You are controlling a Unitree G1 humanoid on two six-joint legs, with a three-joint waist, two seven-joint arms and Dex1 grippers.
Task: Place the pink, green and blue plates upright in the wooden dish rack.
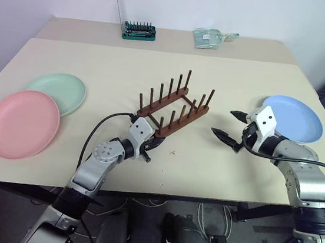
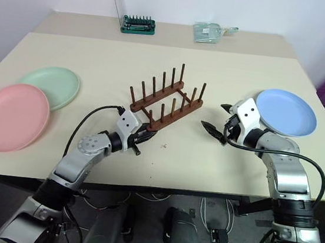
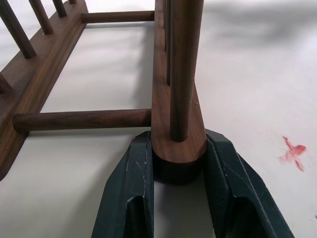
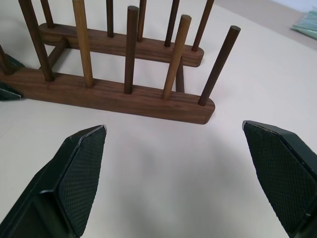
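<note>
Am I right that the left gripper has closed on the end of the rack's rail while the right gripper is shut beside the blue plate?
Not quite: the right gripper is open, its fingers spread wide, as the right wrist view shows. The rest holds: the left gripper clamps the rail end of the rack, and the blue plate lies by the right gripper.

The left arm reaches forward and toward the right, its wrist low over the table. The left gripper [image 1: 155,144] has its two black fingers [image 3: 130,188] closed against both sides of the near end of the rack [image 1: 175,107] rail. The right arm comes in from the right, bent at the elbow, pointing left. The right gripper [image 1: 232,126] hovers with its fingers spread wide, holding nothing.
</note>
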